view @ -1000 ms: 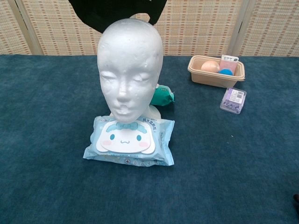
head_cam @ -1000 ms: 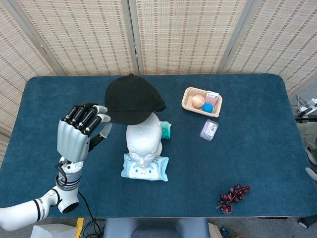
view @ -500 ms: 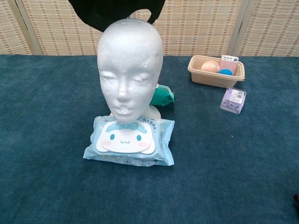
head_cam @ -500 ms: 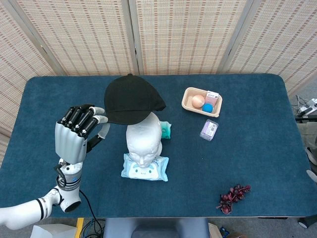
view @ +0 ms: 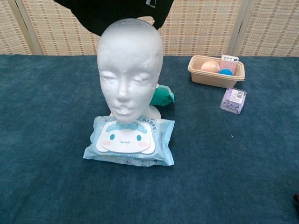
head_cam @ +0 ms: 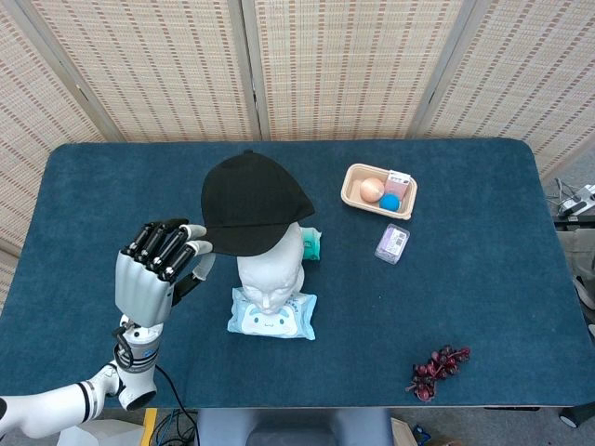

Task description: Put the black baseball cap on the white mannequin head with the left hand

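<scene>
My left hand holds the black baseball cap by its brim edge at the cap's left side. The cap hovers over the back and top of the white mannequin head, covering its crown in the head view. In the chest view the mannequin head faces the camera, and the cap shows as a dark shape above and behind its top. Whether the cap touches the head I cannot tell. The right hand is not visible.
The mannequin stands behind a pale blue wet-wipes pack, with a green packet behind it. A beige tray of small items and a purple box lie to the right. Dark grapes lie near the front right edge.
My left hand has moved right and toward the table's front, bringing the cap further over the mannequin's crown. More of the cap now shows at the top of the chest view.
</scene>
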You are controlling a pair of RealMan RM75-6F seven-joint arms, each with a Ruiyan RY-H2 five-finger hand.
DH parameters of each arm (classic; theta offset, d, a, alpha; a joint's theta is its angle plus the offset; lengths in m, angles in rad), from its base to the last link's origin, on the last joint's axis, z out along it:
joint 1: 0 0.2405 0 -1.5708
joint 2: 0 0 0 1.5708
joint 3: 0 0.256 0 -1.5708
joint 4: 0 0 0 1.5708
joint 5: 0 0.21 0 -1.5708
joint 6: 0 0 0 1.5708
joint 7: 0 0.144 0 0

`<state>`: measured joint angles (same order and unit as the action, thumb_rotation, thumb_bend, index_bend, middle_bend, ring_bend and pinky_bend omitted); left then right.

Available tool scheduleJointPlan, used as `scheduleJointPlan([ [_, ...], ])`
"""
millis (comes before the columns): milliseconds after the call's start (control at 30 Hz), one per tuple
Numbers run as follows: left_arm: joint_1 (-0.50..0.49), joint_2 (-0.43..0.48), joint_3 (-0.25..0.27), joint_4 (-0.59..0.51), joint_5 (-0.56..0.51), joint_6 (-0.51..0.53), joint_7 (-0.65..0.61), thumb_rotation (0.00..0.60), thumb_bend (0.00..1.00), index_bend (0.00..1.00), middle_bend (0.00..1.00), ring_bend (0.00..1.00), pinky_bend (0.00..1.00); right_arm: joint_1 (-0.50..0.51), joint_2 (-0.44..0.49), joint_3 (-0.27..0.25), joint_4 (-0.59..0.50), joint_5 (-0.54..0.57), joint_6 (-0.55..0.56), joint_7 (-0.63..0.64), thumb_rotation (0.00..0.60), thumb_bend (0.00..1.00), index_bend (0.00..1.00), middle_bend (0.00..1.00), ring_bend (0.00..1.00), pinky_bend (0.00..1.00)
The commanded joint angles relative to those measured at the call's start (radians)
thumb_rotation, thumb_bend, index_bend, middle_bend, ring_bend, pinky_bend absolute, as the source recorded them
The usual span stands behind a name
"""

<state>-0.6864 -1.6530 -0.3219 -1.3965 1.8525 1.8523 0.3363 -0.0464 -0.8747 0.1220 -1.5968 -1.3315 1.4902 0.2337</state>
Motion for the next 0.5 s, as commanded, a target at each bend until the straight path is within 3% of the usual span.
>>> scheduleJointPlan([
  [33, 0.007, -0.007, 0.012, 0.006, 0.013, 0.008, 0.000, 0.600, 0.46, 0.69, 0.52, 0.41, 0.50, 0.000, 0.001, 0.000, 0.001, -0.001, -0.002, 0.003, 0.600, 0.10, 0.33, 0.36, 0.31, 0.38],
  [500, 0.034, -0.049, 0.066, 0.051, 0.089, 0.038, 0.022, 0.600, 0.46, 0.70, 0.52, 0.41, 0.50, -0.001, 0.002, 0.006, 0.004, 0.005, -0.003, 0.010, 0.600, 0.10, 0.33, 0.36, 0.31, 0.38],
])
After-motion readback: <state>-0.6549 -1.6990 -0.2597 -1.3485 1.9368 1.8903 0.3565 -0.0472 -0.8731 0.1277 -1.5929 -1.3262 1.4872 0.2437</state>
